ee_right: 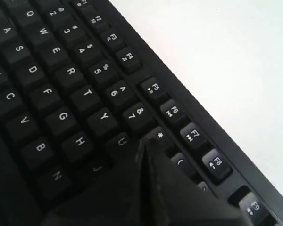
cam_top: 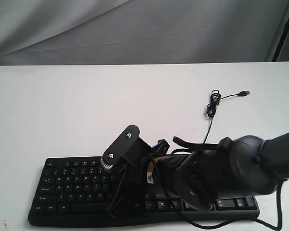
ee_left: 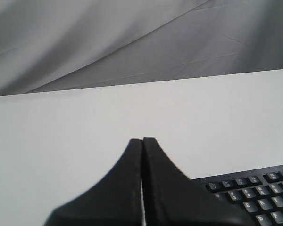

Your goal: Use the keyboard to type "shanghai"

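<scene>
The black keyboard (cam_top: 70, 180) lies along the near edge of the white table (cam_top: 86, 106). My right arm reaches across it from the right. The right gripper (cam_top: 114, 206) is shut with nothing held, its tip low over the letter keys. In the right wrist view the right gripper (ee_right: 144, 144) points between the U key (ee_right: 121, 141) and the 8/* key (ee_right: 155, 135); the key under it is hidden. The left gripper (ee_left: 142, 140) is shut and empty, above bare table just off the keyboard's (ee_left: 254, 193) function-row corner. It does not show in the exterior view.
The keyboard's thin black cable (cam_top: 211, 108) runs up the table to a coiled bundle, ending in a loose USB plug (cam_top: 246, 93). A grey cloth backdrop (cam_top: 135, 29) hangs behind the table. A black stand pole (cam_top: 282, 33) rises at the far right.
</scene>
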`<state>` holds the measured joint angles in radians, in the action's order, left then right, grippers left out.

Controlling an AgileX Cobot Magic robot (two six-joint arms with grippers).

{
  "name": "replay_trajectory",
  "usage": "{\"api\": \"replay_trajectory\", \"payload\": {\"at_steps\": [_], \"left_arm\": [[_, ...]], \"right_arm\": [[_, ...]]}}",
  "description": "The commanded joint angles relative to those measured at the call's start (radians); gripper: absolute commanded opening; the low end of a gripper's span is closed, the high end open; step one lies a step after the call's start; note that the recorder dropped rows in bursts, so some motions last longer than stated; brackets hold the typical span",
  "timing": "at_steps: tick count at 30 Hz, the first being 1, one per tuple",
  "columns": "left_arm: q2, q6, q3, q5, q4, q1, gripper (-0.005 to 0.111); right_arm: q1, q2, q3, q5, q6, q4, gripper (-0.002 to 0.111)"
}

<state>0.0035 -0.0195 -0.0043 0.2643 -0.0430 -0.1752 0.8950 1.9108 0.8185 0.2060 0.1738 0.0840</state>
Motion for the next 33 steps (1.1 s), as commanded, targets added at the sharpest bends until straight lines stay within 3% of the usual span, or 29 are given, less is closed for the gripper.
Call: {"api": "replay_trajectory", "payload": {"at_steps": [1, 8, 22, 28, 33], "left_arm": [[-0.003, -0.003, 0.004, -0.003, -0.001, -0.004, 0.000], [-0.003, -0.003, 0.004, -0.003, -0.001, -0.004, 0.000], [-0.003, -0.003, 0.004, -0.003, -0.001, -0.004, 0.000], [-0.003, -0.003, 0.004, -0.003, -0.001, -0.004, 0.000], [-0.003, -0.003, 0.004, -0.003, -0.001, -0.004, 0.000]], "right_arm": [[0.013, -0.145, -0.038, -0.023, 0.006, -0.046, 0.000], [0.083, -0.512, -0.286, -0.033, -0.009, -0.032, 0.000], [0.143, -0.827, -0.506, -0.032, -0.009, -0.028, 0.000], [0.142, -0.966, -0.520, -0.064, -0.009, -0.023, 0.000], [0.048, -1.082, -0.525, -0.122, -0.009, 0.017, 0.000]]}}
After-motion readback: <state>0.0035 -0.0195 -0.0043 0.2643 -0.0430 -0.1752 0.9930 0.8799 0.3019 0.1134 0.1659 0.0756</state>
